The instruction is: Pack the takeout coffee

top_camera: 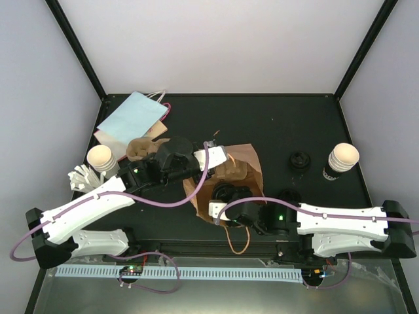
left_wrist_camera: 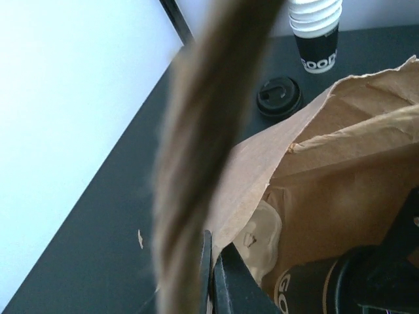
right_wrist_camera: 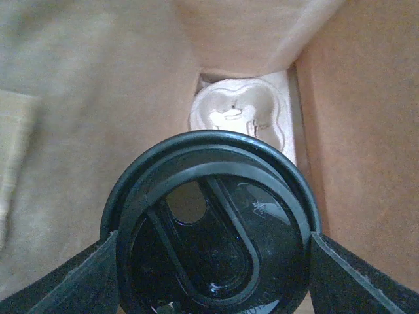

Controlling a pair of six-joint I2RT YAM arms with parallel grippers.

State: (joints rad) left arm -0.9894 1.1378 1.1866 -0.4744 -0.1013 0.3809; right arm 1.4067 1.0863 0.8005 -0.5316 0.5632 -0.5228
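Low inside the brown bag [top_camera: 247, 162], the right gripper [right_wrist_camera: 213, 268] clamps a lidded cup [right_wrist_camera: 209, 196] between its jaws; the left gripper [left_wrist_camera: 214, 268] (jaws nearly closed) pinches the bag's far-left rim

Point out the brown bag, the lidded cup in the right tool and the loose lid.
brown bag [top_camera: 251, 163]: top external, far paper wall.
lidded cup [right_wrist_camera: 211, 243]: right wrist, lid top.
loose lid [top_camera: 300, 161]: top external, its centre.

A robot lab booth; black table [top_camera: 262, 124] walled by plain white panels [top_camera: 222, 39], black-framed.
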